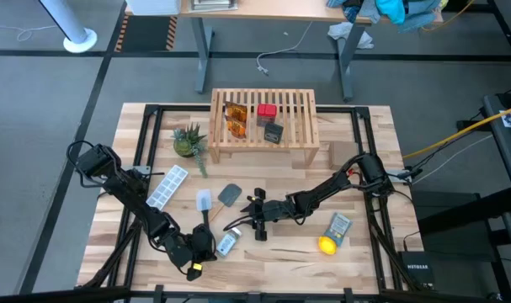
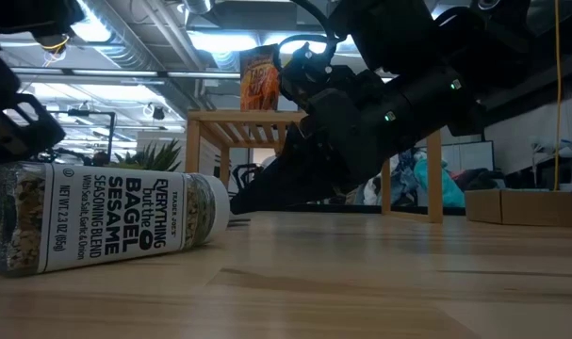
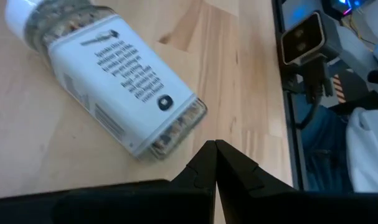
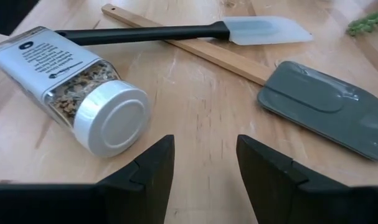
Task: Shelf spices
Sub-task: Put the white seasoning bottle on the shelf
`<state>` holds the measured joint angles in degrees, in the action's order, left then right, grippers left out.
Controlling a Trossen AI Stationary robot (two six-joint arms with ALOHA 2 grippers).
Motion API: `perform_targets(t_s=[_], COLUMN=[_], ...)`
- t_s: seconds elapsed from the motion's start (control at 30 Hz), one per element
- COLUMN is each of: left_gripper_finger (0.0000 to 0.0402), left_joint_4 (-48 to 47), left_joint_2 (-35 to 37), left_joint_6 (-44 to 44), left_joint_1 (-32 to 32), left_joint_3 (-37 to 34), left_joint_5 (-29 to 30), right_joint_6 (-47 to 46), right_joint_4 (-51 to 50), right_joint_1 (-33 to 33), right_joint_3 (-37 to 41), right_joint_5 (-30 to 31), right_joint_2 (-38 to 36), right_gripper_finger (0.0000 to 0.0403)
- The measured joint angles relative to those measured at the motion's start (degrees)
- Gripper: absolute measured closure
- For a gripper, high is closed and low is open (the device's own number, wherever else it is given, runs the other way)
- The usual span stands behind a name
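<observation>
The plank tabletop [image 1: 356,261] stands on a grey floor [image 1: 36,126] crossed by darker seams, with a white round-footed stand [image 1: 77,37] off at the far left corner. Behind it sits a light wooden desk [image 1: 263,10] on grey metal legs (a heap of blue and grey cloth [image 1: 381,12] lies on its right end), and a cable [image 1: 280,52] trails on the floor beneath. From table height, exposed ducts and bright strip lights [image 2: 220,40] run across the ceiling, and cardboard boxes [image 2: 526,207] sit at the right.

Bare worktop [image 1: 272,261] lies open at lower centre of the high view; two spatulas [image 1: 217,200] crowd the bottle's [image 1: 228,244] upper side, the left gripper [image 1: 206,246] its left.
</observation>
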<state>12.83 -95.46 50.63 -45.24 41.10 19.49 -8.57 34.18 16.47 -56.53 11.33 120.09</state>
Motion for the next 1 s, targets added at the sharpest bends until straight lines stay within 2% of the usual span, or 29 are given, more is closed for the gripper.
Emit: perform_targets(t_s=[0.67, 1.0], left_gripper_finger=[0.0402, 0.0402], left_joint_4=[-1.8, -2.2], left_joint_2=[0.1, 0.1], left_joint_6=[-1.6, -1.6], left_joint_1=[3.9, 4.1], left_joint_3=[0.1, 0.1], left_joint_5=[-0.8, -1.2], right_joint_6=[-0.2, -0.3], right_joint_4=[3.2, 2.8], right_joint_1=[-0.1, 0.0], right_joint_3=[-1.8, -2.6], right_joint_5=[-6.3, -6.4], right_joint_2=[0.1, 0.1], right_gripper_finger=[0.0225, 0.0225])
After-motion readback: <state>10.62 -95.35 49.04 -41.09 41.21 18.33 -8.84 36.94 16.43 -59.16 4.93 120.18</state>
